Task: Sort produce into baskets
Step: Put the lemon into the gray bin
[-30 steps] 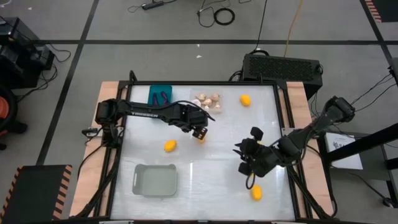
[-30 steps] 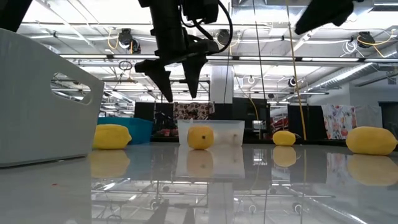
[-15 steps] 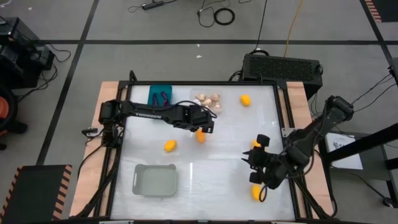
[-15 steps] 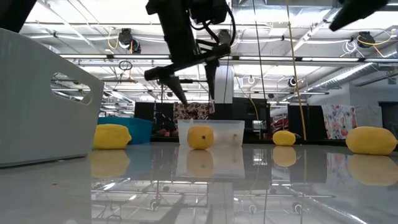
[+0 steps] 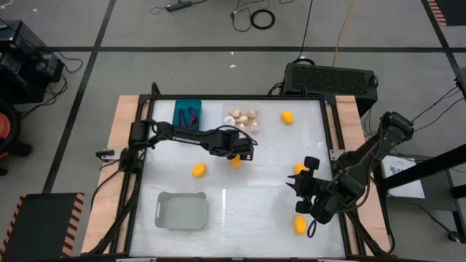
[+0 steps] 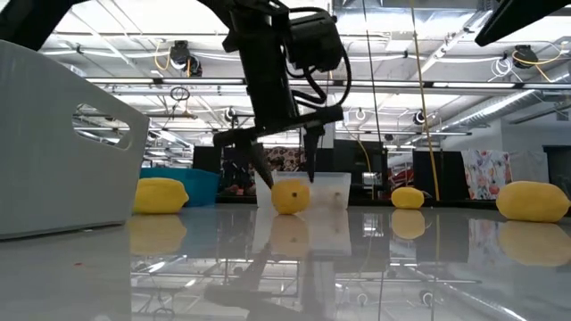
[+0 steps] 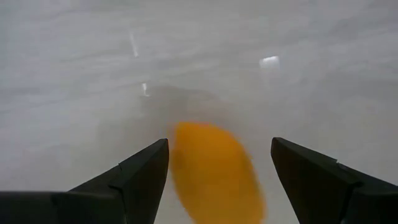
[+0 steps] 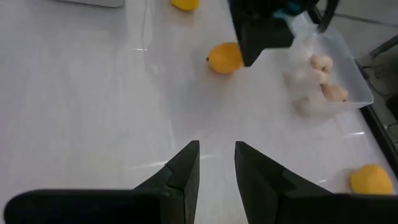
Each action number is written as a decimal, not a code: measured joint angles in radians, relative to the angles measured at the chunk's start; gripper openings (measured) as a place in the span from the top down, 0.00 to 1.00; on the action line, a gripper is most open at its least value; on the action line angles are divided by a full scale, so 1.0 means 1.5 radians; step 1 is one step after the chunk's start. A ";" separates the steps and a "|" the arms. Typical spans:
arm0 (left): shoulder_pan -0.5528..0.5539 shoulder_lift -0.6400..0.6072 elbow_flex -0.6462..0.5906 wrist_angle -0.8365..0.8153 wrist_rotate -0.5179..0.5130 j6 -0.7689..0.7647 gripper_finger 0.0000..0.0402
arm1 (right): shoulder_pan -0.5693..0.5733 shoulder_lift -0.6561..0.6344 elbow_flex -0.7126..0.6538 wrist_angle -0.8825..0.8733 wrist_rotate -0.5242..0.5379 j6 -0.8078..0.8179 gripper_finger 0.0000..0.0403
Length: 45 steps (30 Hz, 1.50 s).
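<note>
My left gripper is open and points down over a yellow-orange oval at the table's middle. In the low view its fingertips stand on either side of the oval, and I see no touch. The oval fills the gap in the left wrist view. My right gripper hangs empty at the near right, with a narrow gap between its fingers. The teal basket holds purple eggplants. The clear basket holds garlic bulbs. The grey basket stands at the near left.
Other yellow ovals lie loose on the table: one left of centre, one at the far right, one beside my right arm and one near the front edge. The grey basket's wall fills the low view's left.
My left gripper has come down and a little toward the table's right, and its fingertips now stand at the height of the middle yellow oval. My right gripper has gone toward the table's near edge and a little to the right. The produce has stayed in place.
</note>
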State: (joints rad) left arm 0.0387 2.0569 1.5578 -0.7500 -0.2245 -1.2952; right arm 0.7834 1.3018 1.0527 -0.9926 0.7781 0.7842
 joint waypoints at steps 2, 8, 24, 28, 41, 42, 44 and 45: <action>-0.002 0.008 0.000 0.001 0.000 0.006 0.28 | -0.001 0.000 0.000 0.000 0.005 -0.005 0.77; -0.003 0.024 0.000 0.000 0.000 0.017 0.28 | -0.001 0.000 0.000 0.000 0.005 0.000 0.77; -0.015 0.029 0.000 -0.012 0.081 0.049 0.28 | -0.001 0.000 0.000 0.004 0.001 0.011 0.77; -0.021 0.029 0.000 -0.027 0.100 0.052 0.28 | -0.001 0.000 0.000 0.004 0.001 0.011 0.77; -0.027 0.031 0.000 -0.031 0.113 0.103 0.28 | -0.002 0.000 0.000 0.006 0.001 0.011 0.77; -0.027 0.031 0.000 -0.032 0.113 0.106 0.29 | -0.002 0.000 0.000 0.006 0.001 0.011 0.77; -0.027 0.031 0.000 -0.032 0.118 0.112 0.32 | -0.002 0.000 0.000 0.005 0.001 0.011 0.77; -0.027 0.032 0.000 -0.031 0.121 0.118 0.35 | -0.002 0.000 0.000 0.005 0.001 0.011 0.77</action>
State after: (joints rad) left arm -0.0025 2.1044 1.5578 -0.7971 -0.0429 -1.1187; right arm 0.7811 1.3018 1.0527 -0.9844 0.7799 0.8001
